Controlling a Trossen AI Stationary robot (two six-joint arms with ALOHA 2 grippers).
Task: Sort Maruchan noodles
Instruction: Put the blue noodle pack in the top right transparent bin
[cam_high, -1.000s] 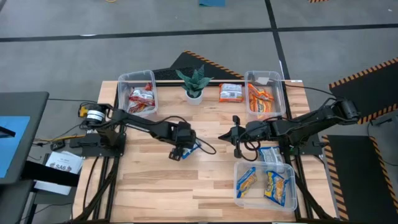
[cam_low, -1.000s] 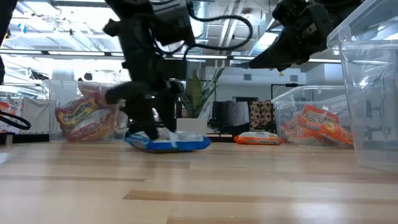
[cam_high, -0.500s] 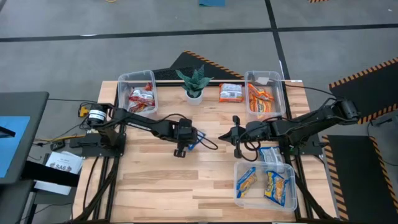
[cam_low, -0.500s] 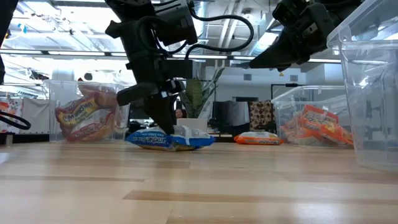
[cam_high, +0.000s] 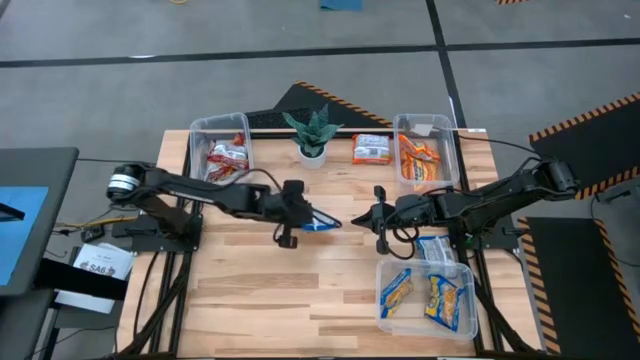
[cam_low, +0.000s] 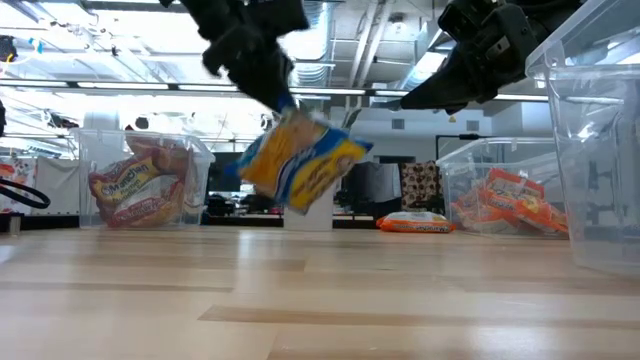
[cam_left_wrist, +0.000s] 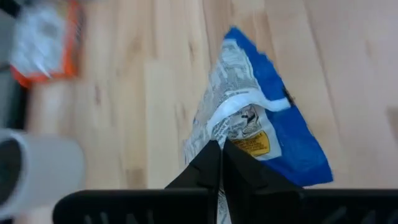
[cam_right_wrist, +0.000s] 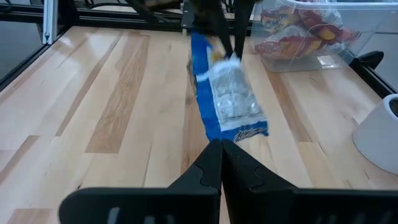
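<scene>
A yellow-and-blue noodle packet (cam_low: 300, 165) hangs in the air over the middle of the table, with my left gripper (cam_high: 308, 217) shut on it. Its back is white with a blue rim in the left wrist view (cam_left_wrist: 261, 124) and the right wrist view (cam_right_wrist: 227, 93). My right gripper (cam_high: 380, 222) hovers shut and holds nothing, just right of the packet, pointing at it. An orange packet (cam_high: 371, 150) lies flat on the table at the far side. My left gripper pinches the packet's upper edge (cam_left_wrist: 214, 134) between its two fingers (cam_low: 268, 85). The fingers slant down from above. The packet hangs tilted below them, clear of the table.
A potted plant (cam_high: 312, 135) stands at the far middle. Clear bins: far left (cam_high: 196, 150) with red-and-white packets, far right (cam_high: 425, 125) with orange ones, near right (cam_high: 425, 325) with yellow-and-blue ones. A blue-and-white packet (cam_high: 436, 250) lies by the right arm.
My left gripper has shut on the packet where it lay on the table. It has then risen and gone a little toward the far edge. The packet has been lifted clear and now hangs tilted, its yellow face toward the near side.
</scene>
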